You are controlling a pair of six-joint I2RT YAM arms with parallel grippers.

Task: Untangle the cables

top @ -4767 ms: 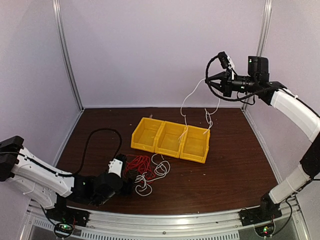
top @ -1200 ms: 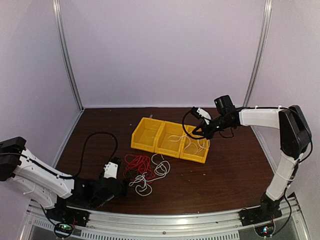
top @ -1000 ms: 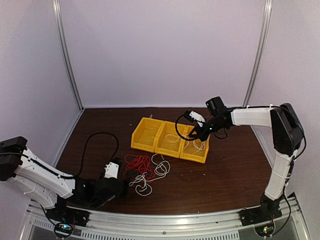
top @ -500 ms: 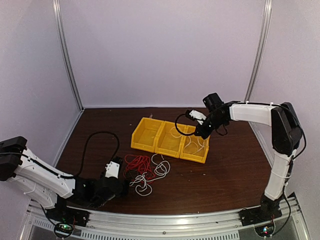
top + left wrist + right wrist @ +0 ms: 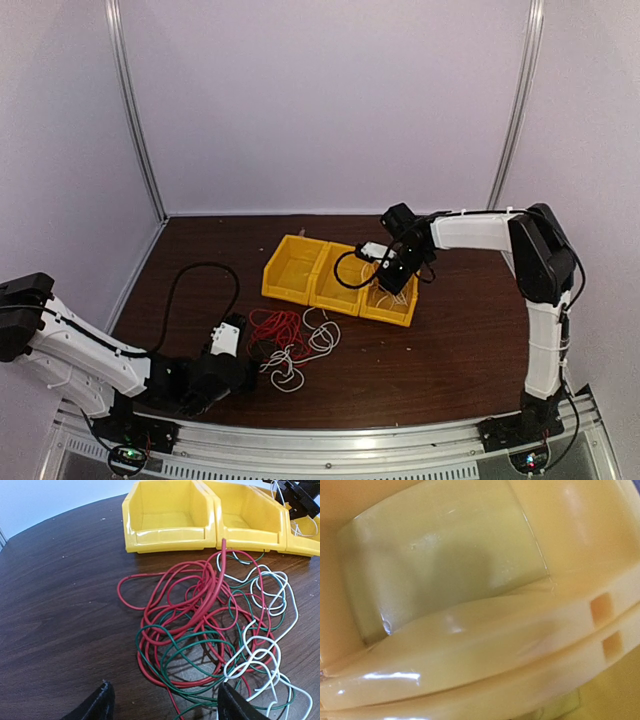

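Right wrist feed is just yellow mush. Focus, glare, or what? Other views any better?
Right wrist view: too close to the yellow bin, soft focus, glare streaks low left. Left wrist view: cables sharp, evenly lit. Top external view: front rail bowed by the lens, thin cables faint.

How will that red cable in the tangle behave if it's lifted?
Probably floppy: the red cable lies in loose loops on the table. Likely light, being thin. It would probably drag the green cable and white cable along, since their loops cross through it.
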